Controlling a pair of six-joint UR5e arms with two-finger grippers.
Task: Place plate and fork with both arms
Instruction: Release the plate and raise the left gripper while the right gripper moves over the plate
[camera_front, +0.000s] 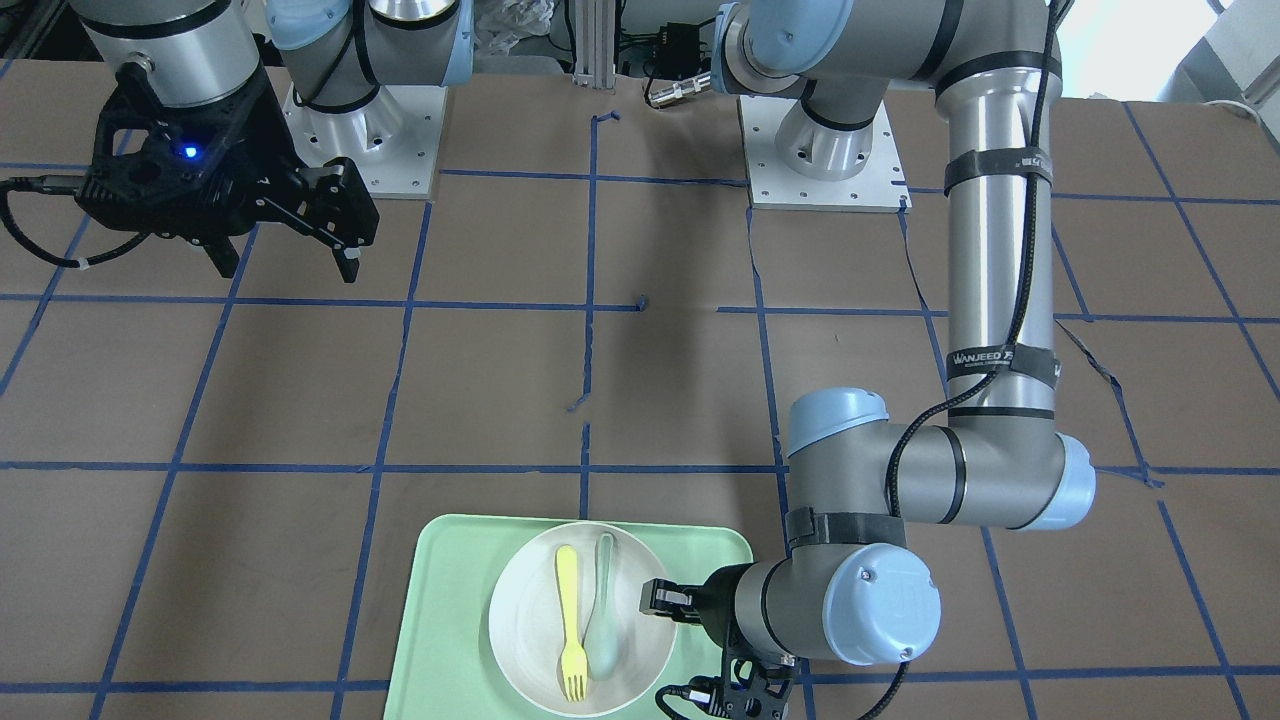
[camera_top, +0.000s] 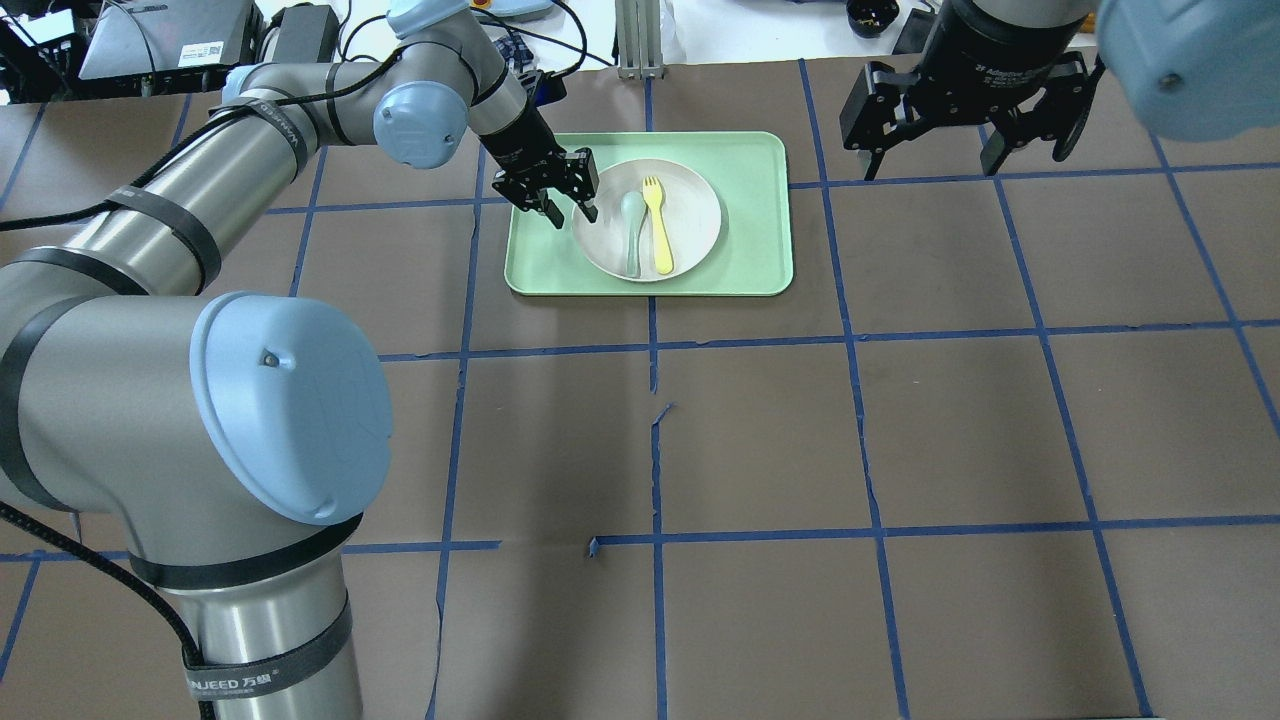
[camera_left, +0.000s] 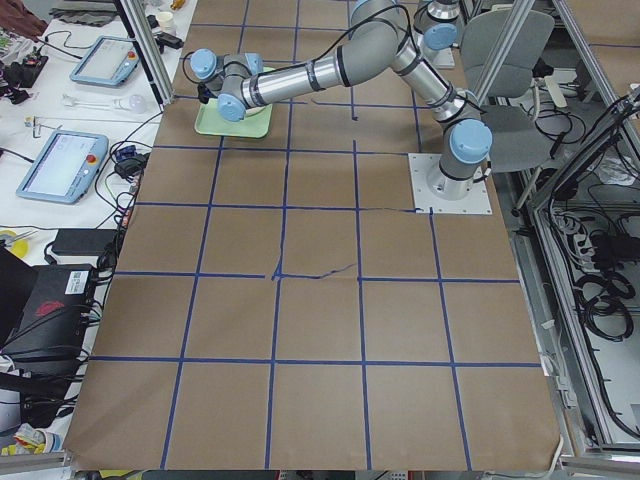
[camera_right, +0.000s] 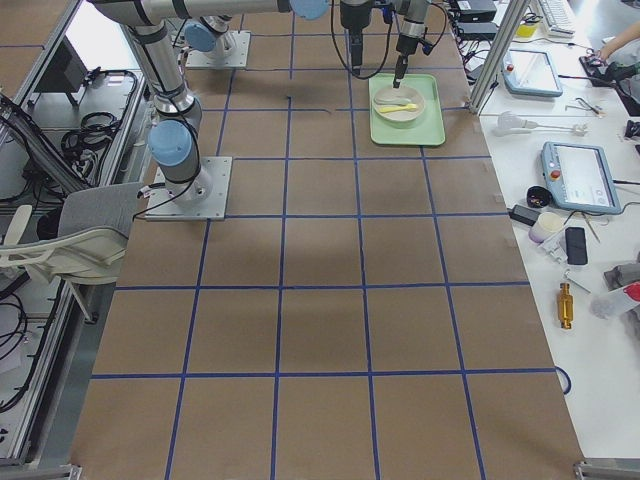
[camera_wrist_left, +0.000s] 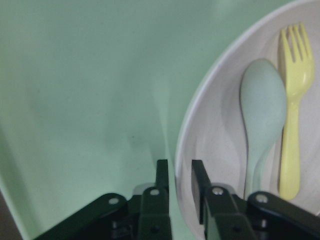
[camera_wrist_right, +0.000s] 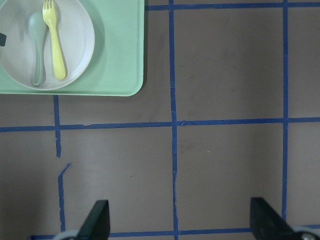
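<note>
The off-white plate (camera_top: 690, 215) lies on a light-green tray (camera_top: 745, 250) at the table's far middle. The pale-yellow fork (camera_top: 657, 225) lies in the plate beside a grey-green spoon (camera_top: 632, 225). My left gripper (camera_top: 572, 213) is at the plate's left rim. In the left wrist view (camera_wrist_left: 180, 175) its fingers stand close together, one on each side of the rim of the plate (camera_wrist_left: 215, 135), opening. The fork (camera_wrist_left: 292, 100) is right of the spoon (camera_wrist_left: 262, 105). My right gripper (camera_top: 930, 168) hangs open and empty above the table, right of the tray.
The tray (camera_front: 450, 600) sits at the table's operator-side edge, with the plate (camera_front: 530, 620), fork (camera_front: 570, 625) and left gripper (camera_front: 650, 600) on it. The right gripper (camera_front: 288, 268) is well out from its base. Brown table with blue tape grid.
</note>
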